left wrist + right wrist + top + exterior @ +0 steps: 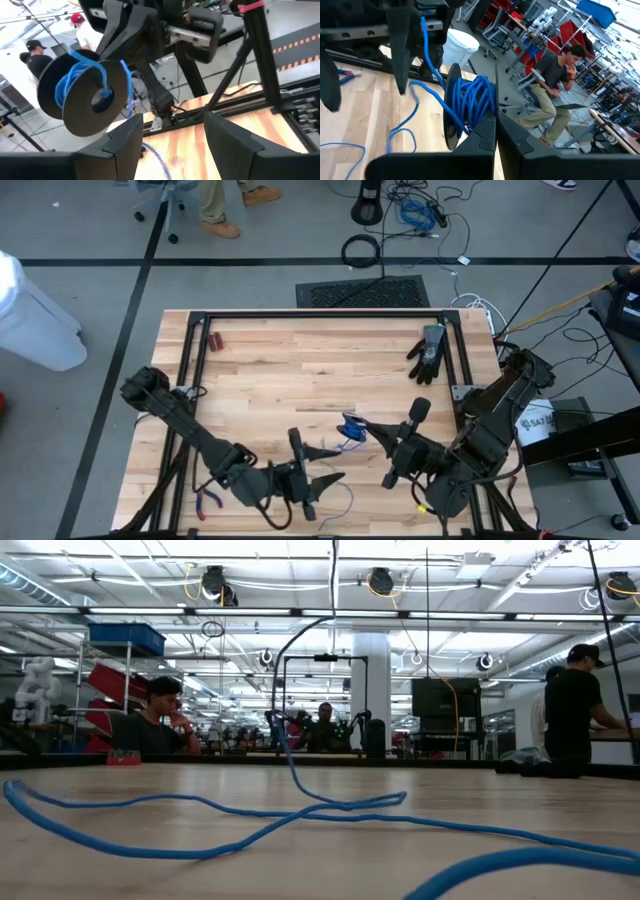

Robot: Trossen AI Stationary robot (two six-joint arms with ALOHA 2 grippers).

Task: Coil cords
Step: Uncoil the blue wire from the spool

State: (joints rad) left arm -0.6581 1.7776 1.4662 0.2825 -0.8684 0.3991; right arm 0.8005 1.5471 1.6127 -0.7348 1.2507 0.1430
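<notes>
The right gripper (496,131) pinches a spool (454,107) wound with the blue cord (472,100). Near left, the left gripper (172,132) has its jaws spread.

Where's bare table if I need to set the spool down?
Bare wood runs across the table's middle, between the red piece at the far left and the glove. The near edge is crowded: both grippers, left and right, the spool and loose cord.

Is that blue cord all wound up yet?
Partly: loops of the cord sit on the spool; the rest trails across the table.
</notes>
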